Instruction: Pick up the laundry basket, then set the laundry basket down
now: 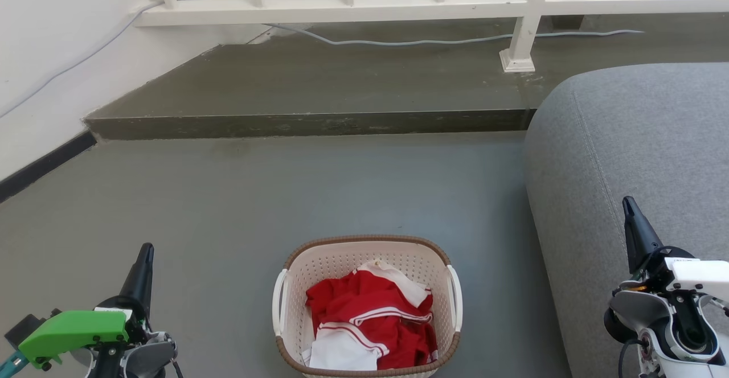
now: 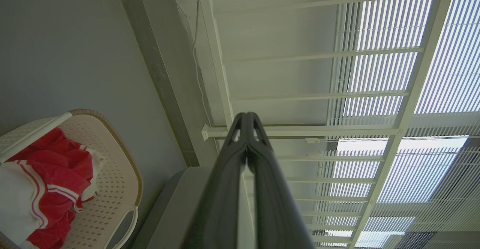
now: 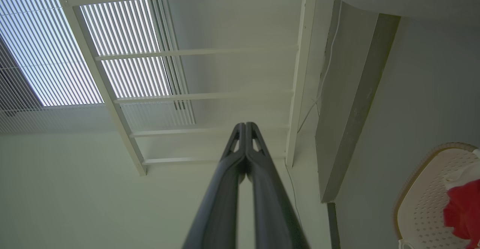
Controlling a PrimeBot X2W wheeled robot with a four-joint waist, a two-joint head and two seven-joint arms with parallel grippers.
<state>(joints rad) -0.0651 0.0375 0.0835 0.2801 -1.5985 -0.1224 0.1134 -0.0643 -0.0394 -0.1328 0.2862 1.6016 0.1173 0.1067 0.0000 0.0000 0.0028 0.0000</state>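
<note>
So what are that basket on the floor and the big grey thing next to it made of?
The laundry basket looks like moulded plastic: matt cream walls punched with even rows of small holes. Its brown rim has a woven look, though it may be plastic too. The clothes inside are soft red and white cloth. The grey sofa seems upholstered in a fine-woven fabric, with a stitched seam showing.

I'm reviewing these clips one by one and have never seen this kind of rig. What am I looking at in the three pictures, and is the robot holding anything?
This is a wheeled robot with two arms. The head view looks down from its head: the left gripper and right gripper sit at the lower corners, both shut and empty. Between them, on the grey floor, stands the laundry basket holding red and white clothes, beside a grey sofa. The other two views come from cameras on each wrist, looking along that gripper's closed fingers toward a white railing. Nothing has been lifted yet.
</note>
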